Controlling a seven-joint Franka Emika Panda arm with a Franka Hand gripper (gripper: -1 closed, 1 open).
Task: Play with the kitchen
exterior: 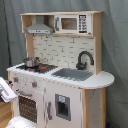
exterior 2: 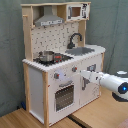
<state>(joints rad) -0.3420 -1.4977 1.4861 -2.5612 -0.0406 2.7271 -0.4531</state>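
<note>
In the first exterior view, the kitchen [exterior: 60, 70] fills the frame, and only part of the arm [exterior: 7, 90] shows at the picture's left edge, level with the oven door [exterior: 28, 106]. In the second exterior view, the gripper [exterior 2: 83, 75] points at the cabinet front, seemingly at or just short of the knob panel; the oven door [exterior 2: 64, 95] lies just below it, and the pot [exterior 2: 46, 55] and sink [exterior 2: 82, 50] above it on the counter. Whether the gripper is spread or closed cannot be told. The step in hand looks like backing away from the front panel; next comes a careful advance to contact.
</note>
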